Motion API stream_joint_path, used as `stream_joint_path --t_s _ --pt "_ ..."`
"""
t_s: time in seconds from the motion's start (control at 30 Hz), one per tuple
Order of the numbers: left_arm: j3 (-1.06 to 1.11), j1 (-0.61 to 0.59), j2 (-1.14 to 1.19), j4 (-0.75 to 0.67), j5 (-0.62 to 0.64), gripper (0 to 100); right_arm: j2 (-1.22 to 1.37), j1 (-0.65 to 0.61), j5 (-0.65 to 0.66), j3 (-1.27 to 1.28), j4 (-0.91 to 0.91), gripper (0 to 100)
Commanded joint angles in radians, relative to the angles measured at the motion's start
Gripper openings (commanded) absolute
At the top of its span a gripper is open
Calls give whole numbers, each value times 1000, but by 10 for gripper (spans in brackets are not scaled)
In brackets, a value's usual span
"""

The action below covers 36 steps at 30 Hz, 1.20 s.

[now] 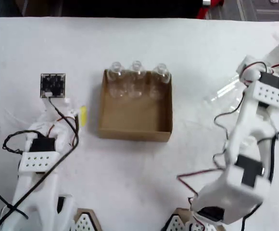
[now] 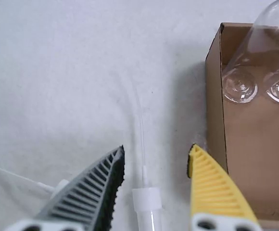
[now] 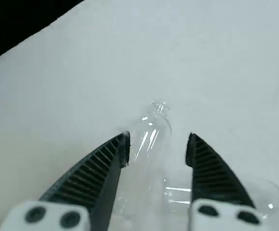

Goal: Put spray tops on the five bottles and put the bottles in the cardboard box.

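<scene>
The cardboard box stands mid-table with three clear bottles leaning on its far wall; their round bases face the left wrist view. My left gripper is open just left of the box, low over a white spray top whose thin tube runs out between the fingers. A second spray top lies beside the grey finger. My right gripper is open around a clear bottle lying on the table at the far right.
The white table spreads around the box. A small black square module on a cable sits beyond the left arm. The right arm stretches along the right edge. Cardboard pieces lie at the near edge.
</scene>
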Motion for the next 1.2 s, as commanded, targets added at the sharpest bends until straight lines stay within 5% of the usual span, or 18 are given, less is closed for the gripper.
stream_joint_path --t_s 0.0,0.43,0.9,1.17 --pt "-8 10 1 -34 -11 203 156 2 -25 -176 2 232" --pt "-9 42 1 -34 -12 203 697 1 -32 -772 13 219" --pt "-9 42 1 -34 -12 203 944 -12 -32 -1171 259 163" --pt "-9 42 1 -34 -12 203 949 -13 -32 -1258 357 12"
